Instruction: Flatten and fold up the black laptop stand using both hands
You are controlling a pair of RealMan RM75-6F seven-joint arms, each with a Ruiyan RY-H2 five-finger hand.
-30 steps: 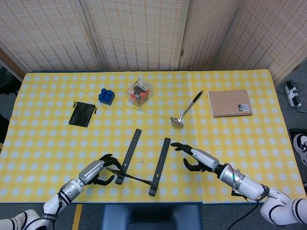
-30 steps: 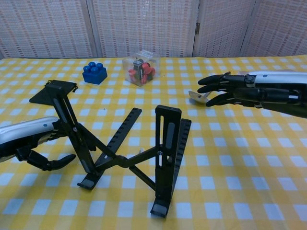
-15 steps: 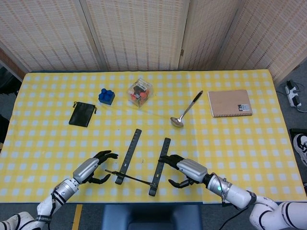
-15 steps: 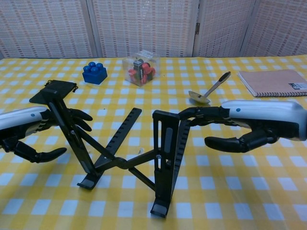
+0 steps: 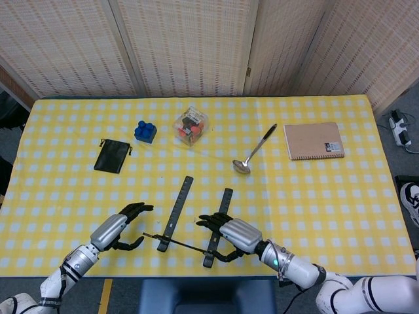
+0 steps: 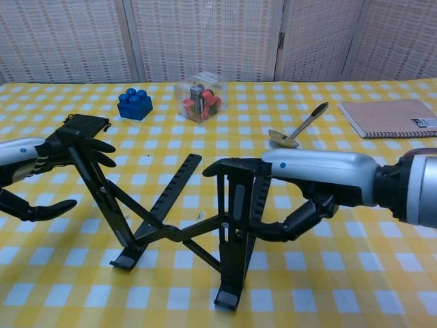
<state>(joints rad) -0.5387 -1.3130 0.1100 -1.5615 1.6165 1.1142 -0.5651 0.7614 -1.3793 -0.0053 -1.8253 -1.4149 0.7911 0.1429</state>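
A yellow-and-white checked table (image 5: 340, 216) fills the scene, with the black laptop stand (image 6: 181, 229) set up near its front edge, a little left of centre, its two slotted legs raised and crossed by a thin bar. The right hand (image 6: 311, 184) wraps the top of the stand's right leg, fingers (image 6: 235, 166) laid over the upper end and the thumb curled under against the leg's right side, so it grips the stand. The left hand (image 6: 27, 174) sits just left of the stand's left leg, fingers spread and curved with nothing in them; whether they touch the leg cannot be told. At the far right lies a tan notebook (image 5: 313, 140), and left of it a metal spoon (image 5: 254, 151). Further left sit a clear box of coloured pieces (image 5: 190, 127), a black pouch (image 5: 112, 156) and a blue block (image 5: 145, 131).
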